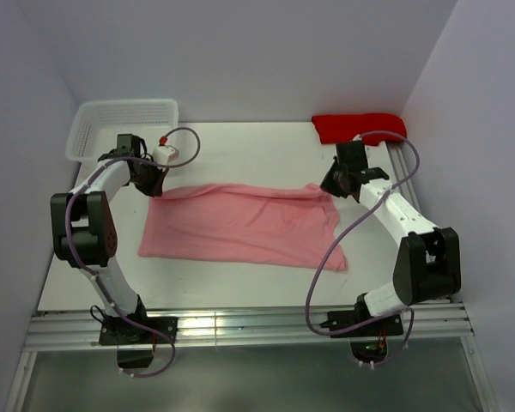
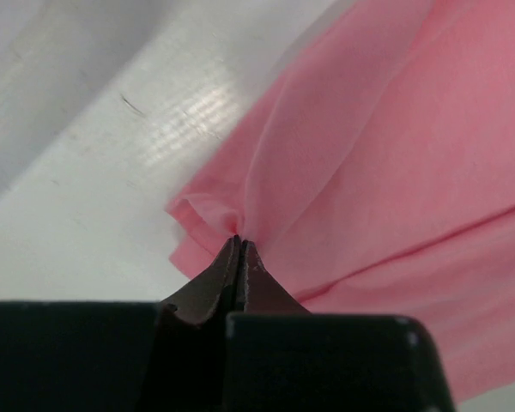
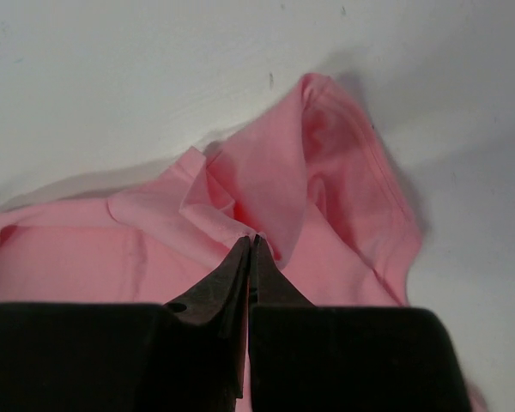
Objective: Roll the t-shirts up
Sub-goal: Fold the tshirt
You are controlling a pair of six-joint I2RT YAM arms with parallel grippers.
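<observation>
In the overhead view the fingertips of the left gripper (image 1: 154, 186) and the right gripper (image 1: 331, 184) are hidden beneath their own wrist housings, so the grip itself cannot be made out there. In both wrist views the finger bases are cut off by the dark housing along the bottom edge, and only a small part of the cloth is shown. The neckline and sleeves of the pink t-shirt (image 1: 245, 225) are hard to tell apart. Only a stitched hem is seen, curling up just beyond the right fingertips.

The t-shirt is spread flat on the white table (image 1: 240, 150) between the two arms, with its long axis running left to right. Its far left corner is pinched by the left gripper, whose jaws are clenched on a gathered bunch of fabric. Its far right corner is pinched in the same way by the right gripper. The near right corner is drawn out toward the table's near edge.

A white mesh basket (image 1: 124, 120) is seen at the far left corner and a red cloth (image 1: 358, 127) at the far right, both apart from the t-shirt.
</observation>
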